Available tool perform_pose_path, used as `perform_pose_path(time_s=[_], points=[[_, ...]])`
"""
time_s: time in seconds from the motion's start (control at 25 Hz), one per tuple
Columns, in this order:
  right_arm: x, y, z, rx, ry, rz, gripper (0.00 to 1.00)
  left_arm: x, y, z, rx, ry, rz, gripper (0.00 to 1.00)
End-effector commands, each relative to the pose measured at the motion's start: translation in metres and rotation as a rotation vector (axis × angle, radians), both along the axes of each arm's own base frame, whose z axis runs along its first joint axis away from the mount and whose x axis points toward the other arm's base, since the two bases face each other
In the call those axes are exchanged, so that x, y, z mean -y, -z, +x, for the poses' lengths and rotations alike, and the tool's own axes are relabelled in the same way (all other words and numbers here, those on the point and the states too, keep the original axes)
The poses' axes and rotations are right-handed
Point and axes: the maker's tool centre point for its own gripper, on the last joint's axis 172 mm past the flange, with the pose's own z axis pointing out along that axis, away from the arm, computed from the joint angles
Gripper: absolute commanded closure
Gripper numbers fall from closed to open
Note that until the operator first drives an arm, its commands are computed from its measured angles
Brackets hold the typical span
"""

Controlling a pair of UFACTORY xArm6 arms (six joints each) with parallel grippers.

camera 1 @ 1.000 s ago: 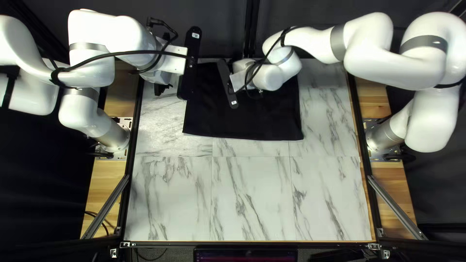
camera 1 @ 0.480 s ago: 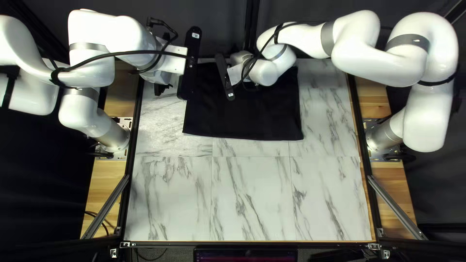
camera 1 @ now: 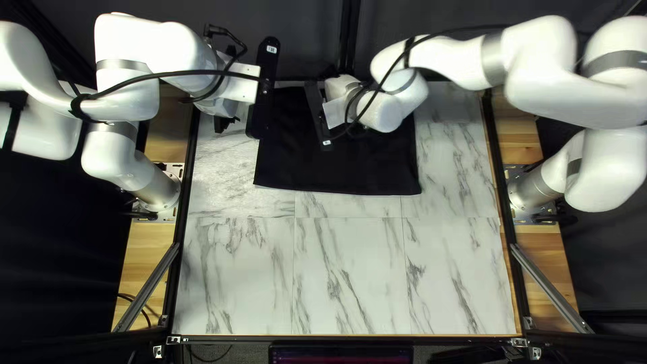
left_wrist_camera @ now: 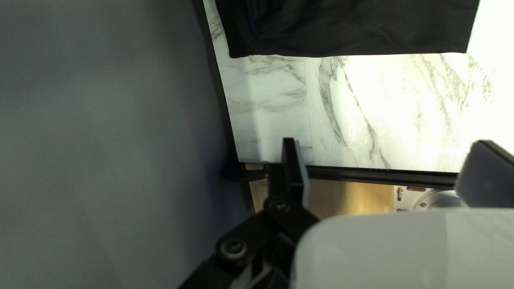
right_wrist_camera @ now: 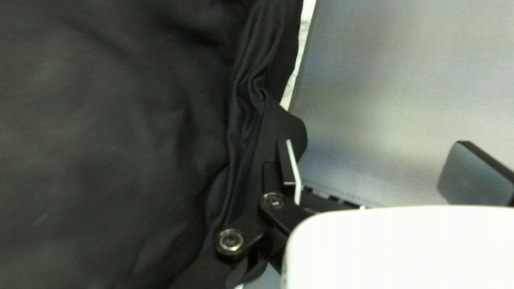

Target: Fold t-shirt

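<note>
T-shirt by far edge, marble on 3 sides.

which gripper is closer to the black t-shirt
Right. The right gripper is close beside the rumpled black t-shirt; the left gripper has it farther ahead, across marble tabletop.

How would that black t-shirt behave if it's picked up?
The black t-shirt would probably sag, given the soft folds beside the right gripper. Pushed, it would likely bunch rather than slide stiffly, since its near part lies flat on the marbled tabletop.
</note>
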Motion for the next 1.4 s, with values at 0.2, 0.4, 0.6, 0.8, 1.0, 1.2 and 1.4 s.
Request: perform_pose_path(time_s=[0.2,0.4,0.6,0.8,1.0,1.2,1.4], points=[[-0.049,0.011,-0.016,-0.092,-0.064,0.280,0.00,0.000,0.000,0.000,0.000,0.000,0.000,0.00],[-0.050,0.021,-0.015,-0.124,-0.064,0.311,0.00,0.000,0.000,0.000,0.000,0.000,0.000,0.00],[-0.048,0.023,-0.017,-0.131,-0.069,0.313,0.00,0.000,0.000,0.000,0.000,0.000,0.000,0.00],[-0.011,0.049,-0.015,-0.195,-0.076,0.386,0.00,0.000,0.000,0.000,0.000,0.000,0.000,0.00],[0.000,0.068,-0.002,-0.205,-0.058,0.422,0.00,0.000,0.000,0.000,0.000,0.000,0.000,0.00],[0.002,0.089,0.005,-0.207,-0.052,0.435,0.00,0.000,0.000,0.000,0.000,0.000,0.000,0.00],[0.017,0.110,0.004,-0.222,-0.035,0.401,0.00,0.000,0.000,0.000,0.000,0.000,0.000,0.00]])
